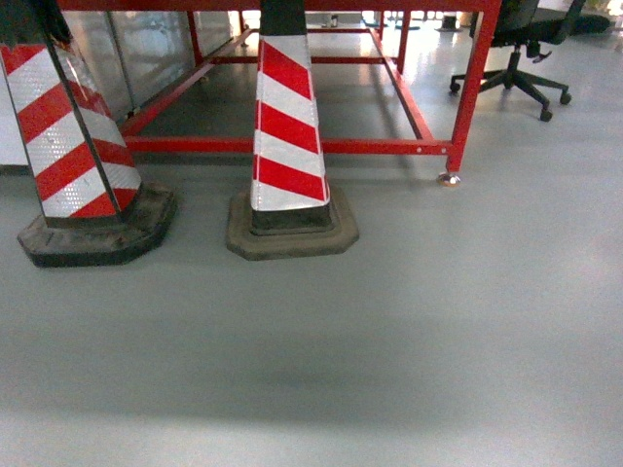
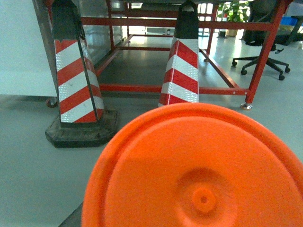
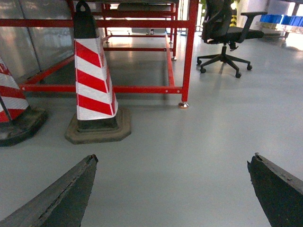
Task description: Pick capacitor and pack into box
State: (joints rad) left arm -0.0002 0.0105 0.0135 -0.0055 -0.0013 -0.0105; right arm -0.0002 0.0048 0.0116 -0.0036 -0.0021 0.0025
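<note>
A bright orange round face with a raised rim and a small centre hub, the capacitor (image 2: 199, 170), fills the lower half of the left wrist view, very close to the camera and above the floor. It hides my left gripper's jaws. Only a dark sliver of one finger (image 2: 72, 218) shows at its lower left edge, running in behind it. My right gripper (image 3: 173, 158) hangs over bare grey floor, its two dark fingers (image 3: 66, 194) spread wide with nothing between them. The box is out of view. Neither gripper shows in the head view.
Two red-and-white striped cones on black bases stand ahead, one (image 1: 287, 126) in the middle and one (image 1: 73, 146) at the left. Behind them is a red metal frame (image 1: 292, 146) on castors. A black office chair (image 1: 526, 58) stands at the far right.
</note>
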